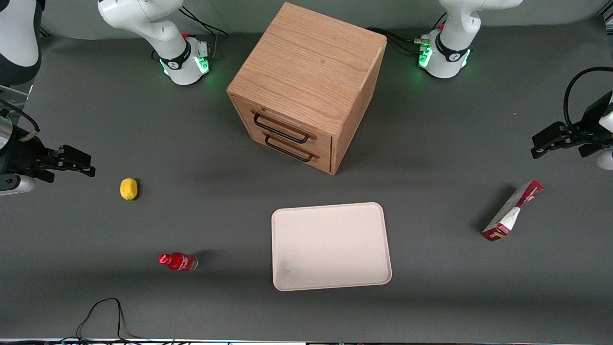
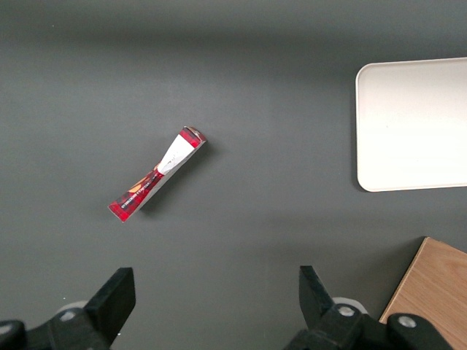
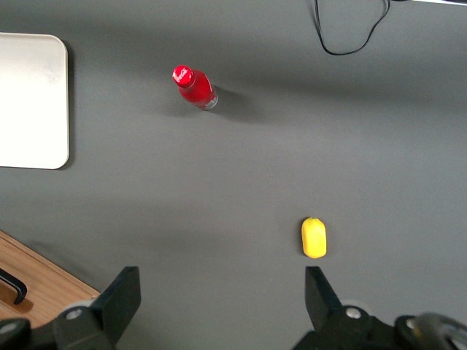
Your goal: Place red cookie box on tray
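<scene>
Lying apart from the tray (image 1: 330, 247), the red cookie box (image 1: 512, 211) (slim, white-patched), gripper (image 2: 215, 292) above.

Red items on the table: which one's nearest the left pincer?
The red cookie box, a slim carton lying toward the working arm's end. The open pincer hovers above it; the red bottle stands toward the parked arm's end.

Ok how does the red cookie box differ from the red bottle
The red cookie box is a slim long carton with white patches; the red bottle is short, rounded and capped. The box lies toward the working arm's end, near the open pincer; the bottle lies toward the parked arm's. Both rest on the table, off the tray.
</scene>
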